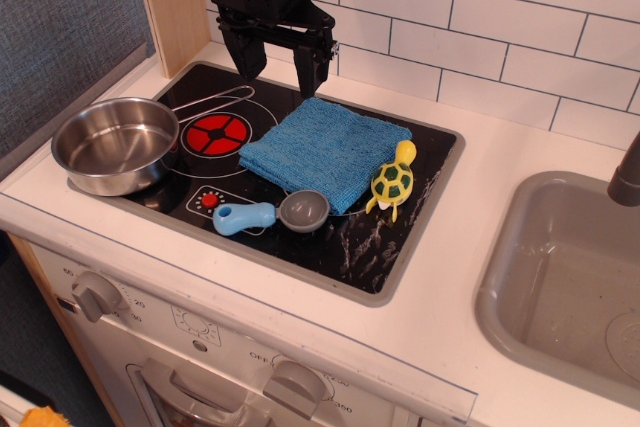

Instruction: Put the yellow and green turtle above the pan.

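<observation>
Four things share the black stovetop (400,237) on my desk (480,247): biggest is the steel pan (115,144) at the left edge, its thin handle reaching toward the back, then the blue cloth (322,147) spread mid-stove, then the blue-handled scoop (272,214) in front of it, and smallest the yellow and green turtle (393,181), lying beside the cloth's right edge, well apart from the pan. My hand (280,69) hangs over the back of the stove with its fingers spread wide, empty and touching nothing, so I judge the turtle is yet to be picked up.
</observation>
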You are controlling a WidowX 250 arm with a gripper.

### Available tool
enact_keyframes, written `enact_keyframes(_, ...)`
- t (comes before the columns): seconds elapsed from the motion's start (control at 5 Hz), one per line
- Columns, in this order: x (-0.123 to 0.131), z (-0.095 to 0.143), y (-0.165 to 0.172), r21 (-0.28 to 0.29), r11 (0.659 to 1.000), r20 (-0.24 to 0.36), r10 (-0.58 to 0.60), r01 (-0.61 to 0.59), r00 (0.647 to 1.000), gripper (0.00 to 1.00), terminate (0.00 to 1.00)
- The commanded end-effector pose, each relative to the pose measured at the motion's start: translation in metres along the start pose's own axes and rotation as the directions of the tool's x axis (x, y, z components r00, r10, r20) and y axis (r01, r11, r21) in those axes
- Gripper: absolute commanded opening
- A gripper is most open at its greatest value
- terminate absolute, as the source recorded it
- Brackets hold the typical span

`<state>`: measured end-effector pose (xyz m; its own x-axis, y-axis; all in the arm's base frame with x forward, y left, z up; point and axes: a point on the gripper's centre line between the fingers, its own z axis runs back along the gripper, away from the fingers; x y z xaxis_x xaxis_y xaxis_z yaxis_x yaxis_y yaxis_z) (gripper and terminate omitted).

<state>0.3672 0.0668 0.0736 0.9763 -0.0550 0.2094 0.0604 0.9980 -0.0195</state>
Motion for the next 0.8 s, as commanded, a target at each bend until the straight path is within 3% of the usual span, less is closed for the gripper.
enact_keyframes(0.0,0.000,0.000,0.000,0.000,1.000,0.000,0.000,0.000,1.000,1.00,0.00)
enact_keyframes(0.2,0.008,0.002,-0.038,-0.015,0.999,-0.030,-0.051,0.050,0.998,1.00,0.00)
enact_keyframes(0.4,0.004,0.008,-0.064,0.010,0.990,0.016,-0.139,0.139,0.990,1.00,0.00)
enact_keyframes(0.6,-0.005,0.007,-0.088,0.010,0.983,-0.013,-0.182,0.182,0.983,1.00,0.00)
